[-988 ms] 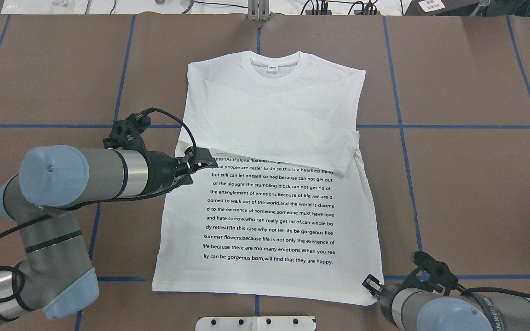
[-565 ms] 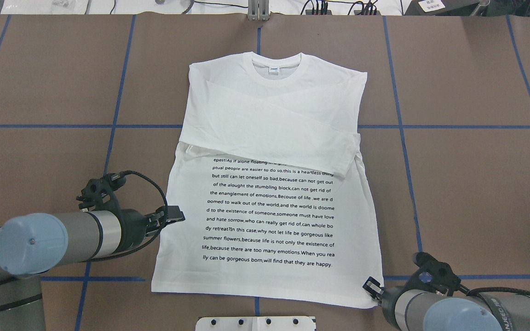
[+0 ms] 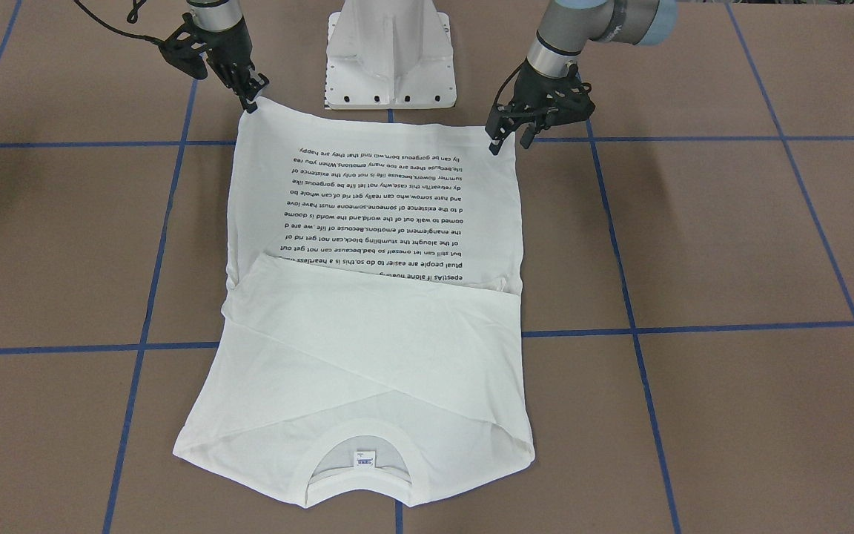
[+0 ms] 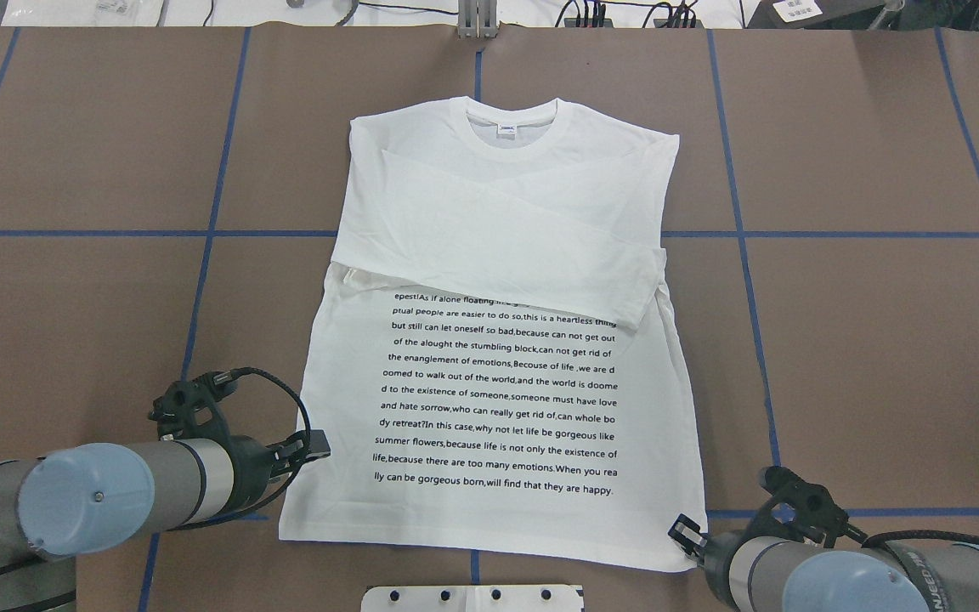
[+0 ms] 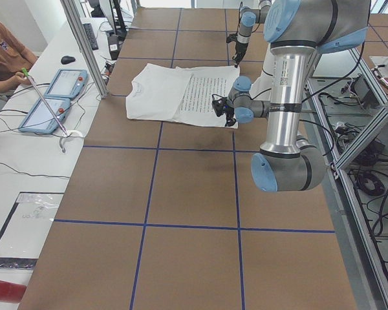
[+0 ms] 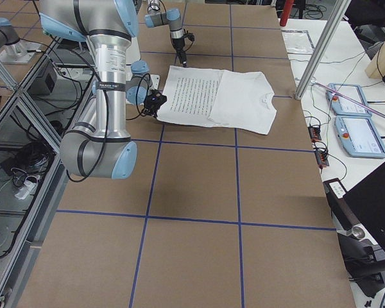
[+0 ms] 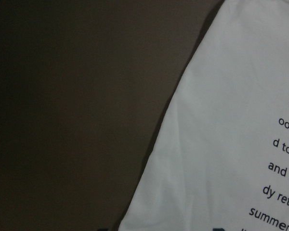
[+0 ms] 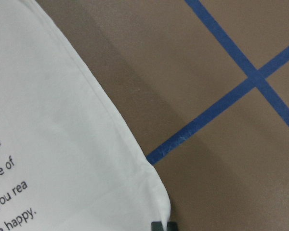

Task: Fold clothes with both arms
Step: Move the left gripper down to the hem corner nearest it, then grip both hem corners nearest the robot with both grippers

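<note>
Brown paper covers the table point(image 4: 73, 127), gridded w/ blue tape lines point(image 4: 217, 170). Counts: 1 T-shirt, 2 arms, 2 grippers, 1 pedestal base.

Far left in the overhead view: L arm point(image 4: 107, 493), silver-grey w/ light blue caps, reaches in low. L gripper point(image 4: 318, 444) sits just beside the shirt's left side edge, a bit above the hem. The front view shows its fingers spread apart, released, holding nothing.

Centre: 1 white long-sleeved T-shirt point(image 4: 489, 212) lies flat on the table, print side up, collar point(image 4: 511, 150) at the far end, hem toward the robot. 2 sleeves are folded across the chest, one over the other. The top sleeve point(image 4: 540, 272) slants down to the right and hides part of the 1st text line. 1 neck label point(image 4: 506, 129) sits inside the collar, too small to read.

Black text point(image 4: 498, 399): 12 lines show. Readable e.g. "but still can let oneself so bad,because can not get out", "of the alought the stumbling block,can not get rid of". The last line reads "lly can be gorgeous born,will find that they are happy."

Just below the hem is the white pedestal base point(image 4: 472, 597), w/ 4 dark holes along its edge.

Right: R gripper point(image 4: 683, 534) is at the shirt's near right hem corner. The wrist view shows its fingertips point(image 8: 159, 226) closed together right at that corner, pinching the cloth. R arm point(image 4: 838, 582) comes in from the bottom right; white letters on its cable wrap are only partly legible.
</note>
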